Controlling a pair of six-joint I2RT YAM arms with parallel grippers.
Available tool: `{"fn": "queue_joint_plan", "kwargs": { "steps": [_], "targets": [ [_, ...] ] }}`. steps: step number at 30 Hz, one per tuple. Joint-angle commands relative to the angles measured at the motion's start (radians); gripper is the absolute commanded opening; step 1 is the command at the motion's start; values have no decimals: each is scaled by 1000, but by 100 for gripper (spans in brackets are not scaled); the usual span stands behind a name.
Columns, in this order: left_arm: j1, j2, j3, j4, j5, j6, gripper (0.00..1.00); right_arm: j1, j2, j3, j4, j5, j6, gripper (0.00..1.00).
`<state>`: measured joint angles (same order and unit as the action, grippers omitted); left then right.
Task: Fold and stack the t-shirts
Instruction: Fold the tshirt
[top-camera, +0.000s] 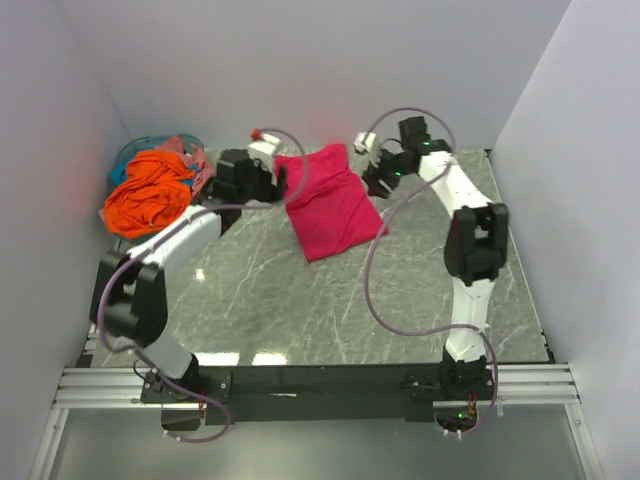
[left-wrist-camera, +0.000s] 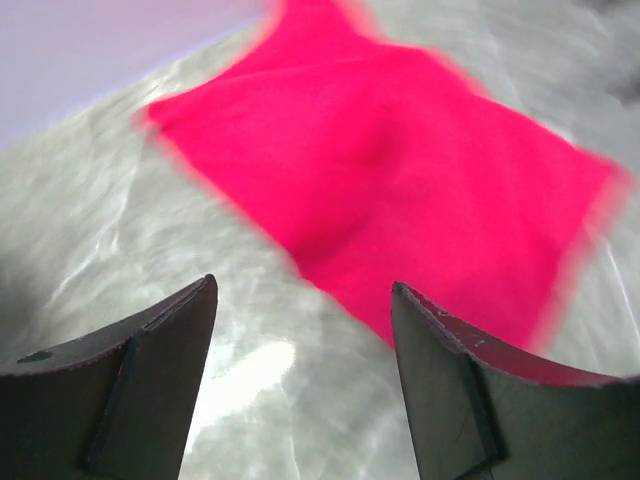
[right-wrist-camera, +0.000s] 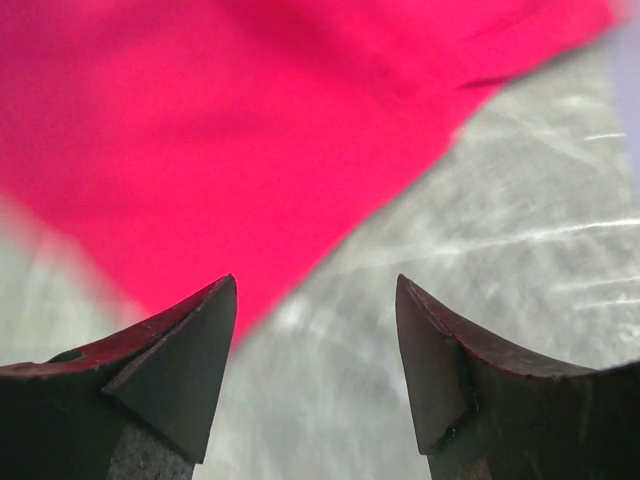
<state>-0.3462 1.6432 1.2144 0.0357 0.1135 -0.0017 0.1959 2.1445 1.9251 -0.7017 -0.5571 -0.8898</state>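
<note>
Top external view: my crimson-pink shirt lies as a flat rectangle at the far middle of the marble table, between my two claws. My left claw is at its left edge and my right claw at its right edge. Both wrist views show fingers spread apart, holding nothing. The orange shirt is heaped over the teal basket in the far left corner.
</note>
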Motion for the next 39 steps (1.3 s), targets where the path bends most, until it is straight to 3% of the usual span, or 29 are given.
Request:
{"fn": "queue_joint_plan", "kwargs": {
  "steps": [1,2,5,9,14,21,32,39],
  "targets": [
    [-208,-111,-123,-96,84,295,75,-16,-171,-188,-302,-184,-598,71],
    [-246,-123,-150,-106,81,336,75,-18,-245,-334,-265,-167,-642,71],
    [-339,-143,-248,-106,58,399,75,-19,-363,-567,-95,-112,-744,73],
    [-379,-96,-315,-65,20,391,75,-33,-397,-658,-13,-133,-767,74],
    [-389,9,-286,-42,-49,397,74,-13,-397,-727,126,-109,-745,74],
    [-389,105,-267,58,-110,397,73,19,-348,-735,264,-21,-704,74],
    [-367,184,-202,72,-201,425,70,42,-247,-666,248,28,-722,72],
    [-356,231,-161,66,-247,437,59,59,-178,-578,220,45,-693,65]
  ]
}}
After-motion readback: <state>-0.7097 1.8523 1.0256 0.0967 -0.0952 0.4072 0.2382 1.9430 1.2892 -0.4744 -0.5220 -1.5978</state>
